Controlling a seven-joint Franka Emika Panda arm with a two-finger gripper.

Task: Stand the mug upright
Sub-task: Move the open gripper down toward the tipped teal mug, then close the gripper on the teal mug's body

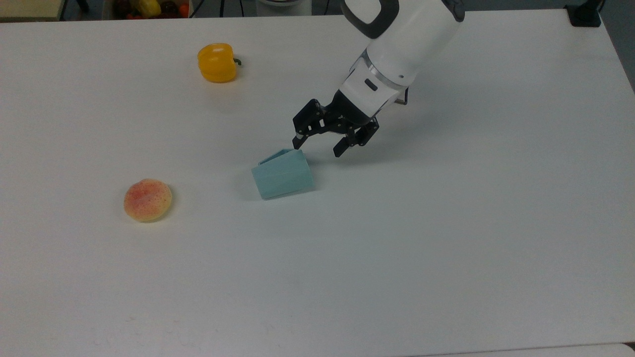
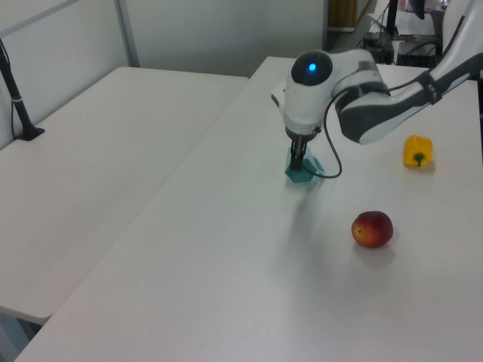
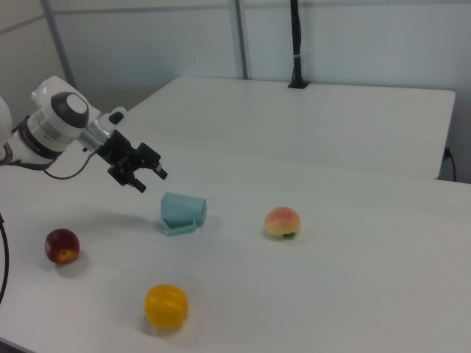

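One mug (image 1: 283, 174) lies on its side on the table (image 1: 446, 238), jaws apart just beside it.

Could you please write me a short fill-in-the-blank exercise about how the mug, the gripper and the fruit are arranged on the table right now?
1. The mug lies on its ____ on the white table.
2. The gripper hovers close to the mug with its jaws ____.
3. In the top view, the fruit nearest the top view's left edge is the ____.
4. The pepper is ____ in colour.

Missing words: side; open; peach; yellow
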